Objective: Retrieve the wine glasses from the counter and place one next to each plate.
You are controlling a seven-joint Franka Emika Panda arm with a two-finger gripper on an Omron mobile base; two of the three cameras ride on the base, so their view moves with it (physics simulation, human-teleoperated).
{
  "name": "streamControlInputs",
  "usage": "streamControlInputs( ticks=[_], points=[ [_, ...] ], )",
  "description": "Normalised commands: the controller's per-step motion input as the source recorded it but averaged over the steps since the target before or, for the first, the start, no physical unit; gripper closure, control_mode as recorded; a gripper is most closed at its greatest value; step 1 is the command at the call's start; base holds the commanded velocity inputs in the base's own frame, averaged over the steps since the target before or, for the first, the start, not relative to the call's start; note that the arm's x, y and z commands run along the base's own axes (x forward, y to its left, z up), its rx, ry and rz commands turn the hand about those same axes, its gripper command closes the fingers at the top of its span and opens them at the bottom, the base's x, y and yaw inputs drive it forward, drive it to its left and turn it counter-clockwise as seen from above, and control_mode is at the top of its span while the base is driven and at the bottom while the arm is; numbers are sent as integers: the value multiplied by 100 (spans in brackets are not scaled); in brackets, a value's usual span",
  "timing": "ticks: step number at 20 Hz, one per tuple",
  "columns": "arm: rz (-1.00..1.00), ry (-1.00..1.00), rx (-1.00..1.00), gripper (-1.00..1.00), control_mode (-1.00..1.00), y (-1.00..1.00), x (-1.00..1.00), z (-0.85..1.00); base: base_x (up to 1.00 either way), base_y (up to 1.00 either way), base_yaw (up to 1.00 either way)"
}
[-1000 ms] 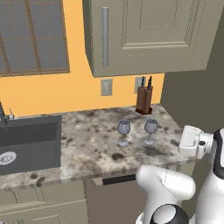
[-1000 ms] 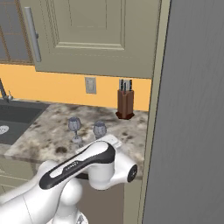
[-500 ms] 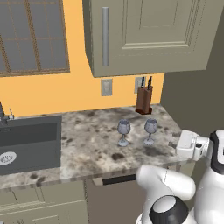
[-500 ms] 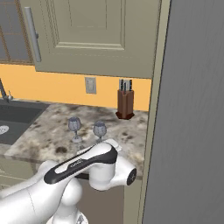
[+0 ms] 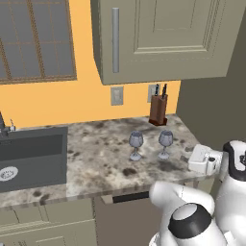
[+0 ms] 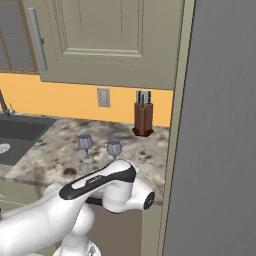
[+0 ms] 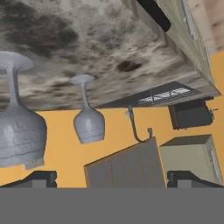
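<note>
Now fingers [image 7: 112,181] spread wide, holding nothing, touching nothing; two wine glasses [image 7: 22,127] upright on counter [image 7: 87,48] ahead.

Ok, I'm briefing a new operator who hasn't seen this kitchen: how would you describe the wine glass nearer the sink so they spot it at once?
Start at the granite counter with the dark inset sink on its left. Two grey-blue stemmed glasses stand side by side in front of the brown knife block. The one you want is the left wine glass, on the sink side; its twin stands closer to the counter's right end.
</note>
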Motion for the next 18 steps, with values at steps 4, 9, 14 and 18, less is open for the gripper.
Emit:
streamControlInputs(
  ticks=[4, 9, 14, 18],
  points=[
    [0, 1, 0, -100, -100, 0, 34, -22, 0, 0, 0],
    [0, 2, 0, -100, -100, 0, 28, -15, 0, 0, 0],
    [0, 0, 1, -100, -100, -7, 14, -25, 0, 0, 0],
    [0, 0, 0, -100, -100, 0, 18, -36, 0, 0, 0]
  ],
)
